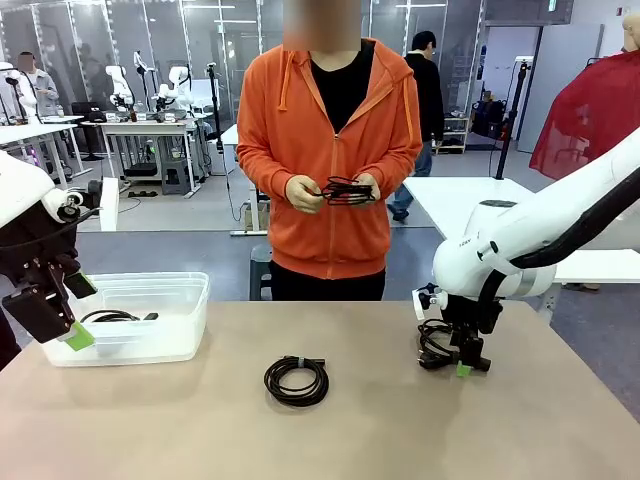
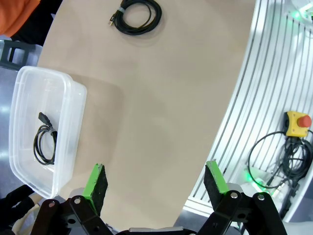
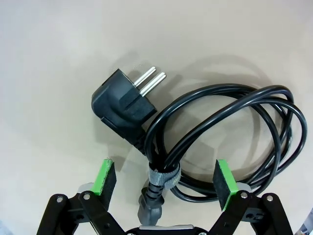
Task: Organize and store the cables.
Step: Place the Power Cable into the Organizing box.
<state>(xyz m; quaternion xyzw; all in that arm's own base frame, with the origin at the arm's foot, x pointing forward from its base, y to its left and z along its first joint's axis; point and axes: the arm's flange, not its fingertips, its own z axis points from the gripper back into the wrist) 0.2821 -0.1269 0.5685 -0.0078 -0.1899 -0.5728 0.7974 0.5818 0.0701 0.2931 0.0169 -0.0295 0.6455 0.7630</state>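
Observation:
A black cable coil [image 1: 296, 381] [image 2: 137, 15] lies in the middle of the table. A smaller coil [image 1: 110, 316] [image 2: 45, 144] rests inside the clear plastic bin [image 1: 190, 320] [image 2: 73, 98] at the left. The person across the table holds another coil [image 1: 347, 190] in both hands. My right gripper [image 1: 462, 365] [image 3: 165, 178] is down at the table over a banded power cable [image 1: 432, 345] [image 3: 220, 127] with a two-pin plug. Its green pads stand on either side of the tied part, with gaps showing. My left gripper [image 1: 70, 335] [image 2: 156, 183] hangs open and empty beside the bin.
The person in an orange hoodie [image 1: 330, 150] stands at the far edge. A yellow emergency-stop box [image 2: 297, 123] with loose wires sits off the table near my left arm. Bare tabletop lies between the bin and the middle coil.

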